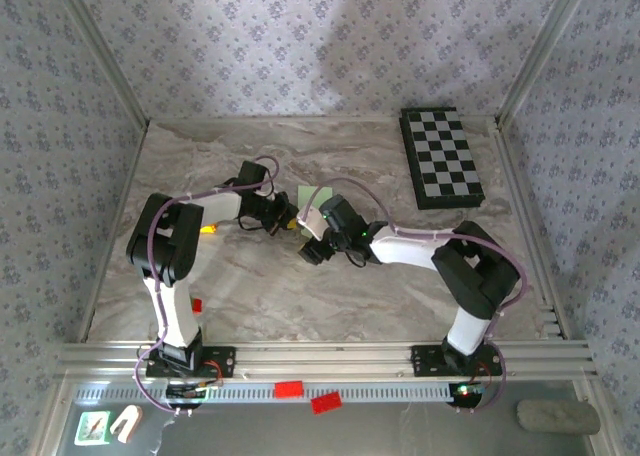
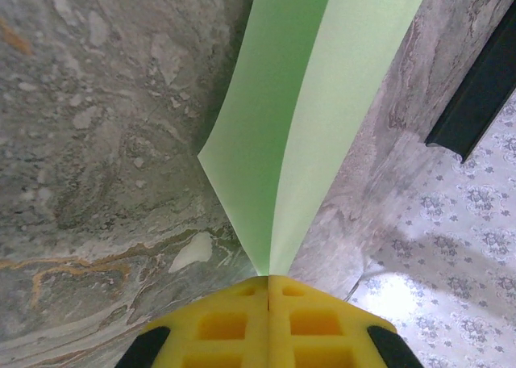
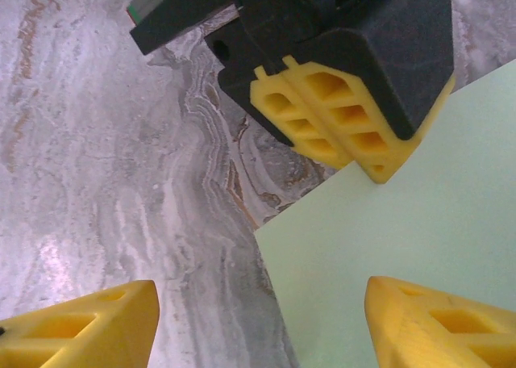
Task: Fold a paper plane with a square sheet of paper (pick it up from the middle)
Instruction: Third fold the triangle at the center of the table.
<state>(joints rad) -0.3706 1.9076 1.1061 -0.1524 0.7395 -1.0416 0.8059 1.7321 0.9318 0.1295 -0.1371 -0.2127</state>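
Note:
The square sheet of paper (image 2: 298, 102) is light green and bends along a centre line as it rises from the marble table. My left gripper (image 2: 268, 281) is shut on its edge, yellow pads pressed together with the paper between them. The right wrist view shows those left fingers (image 3: 339, 126) pinching the sheet (image 3: 403, 247) at its rim. My right gripper (image 3: 262, 328) is open, one fingertip over bare marble and the other over the paper, with a corner of the sheet between them. From above, both grippers meet at mid-table: left (image 1: 288, 219), right (image 1: 312, 248), paper (image 1: 308, 194) just behind.
A black-and-white checkered board (image 1: 442, 158) lies at the back right; its dark edge (image 2: 480, 85) shows beside the paper. Small red blocks (image 1: 289, 388) sit on the front rail, another (image 1: 197, 304) by the left arm. Patterned walls enclose the table.

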